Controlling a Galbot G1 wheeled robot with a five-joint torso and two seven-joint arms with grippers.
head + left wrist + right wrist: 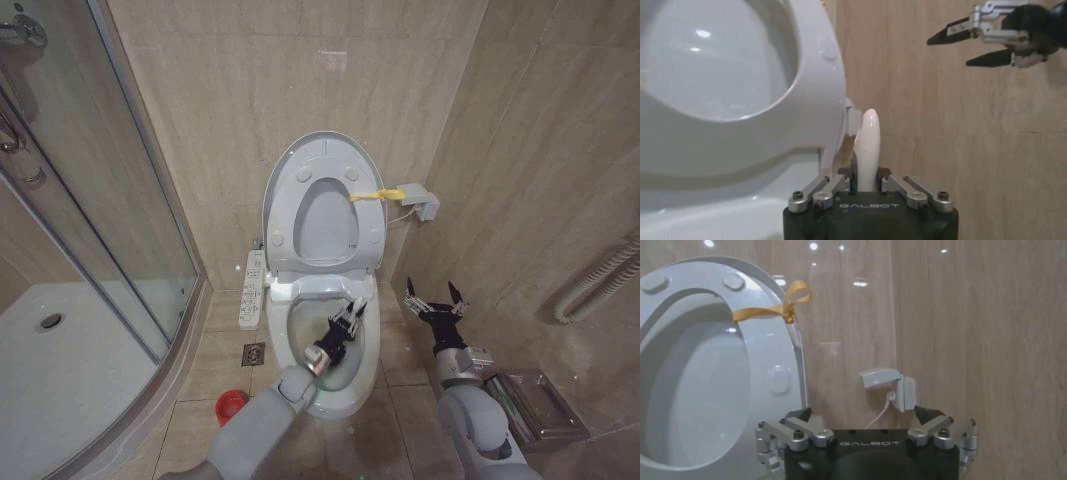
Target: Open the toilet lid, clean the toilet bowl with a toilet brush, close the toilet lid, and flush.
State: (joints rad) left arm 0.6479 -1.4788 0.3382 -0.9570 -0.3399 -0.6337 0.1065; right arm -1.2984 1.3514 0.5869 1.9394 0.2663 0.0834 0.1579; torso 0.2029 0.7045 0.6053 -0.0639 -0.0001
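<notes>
Two grippers: the left gripper (349,318) clamps the toilet brush (865,145) handle, its long axis pointing down into the toilet bowl (362,385), while the right gripper (434,300) hovers wide open beside it.

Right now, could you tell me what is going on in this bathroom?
The toilet lid and seat stand raised against the wall, so the toilet bowl is open. The left gripper reaches into the bowl, shut on the white handle of the toilet brush. The right gripper hangs open beside the bowl, holding nothing. The red holder sits on the floor to the bowl's left.
</notes>
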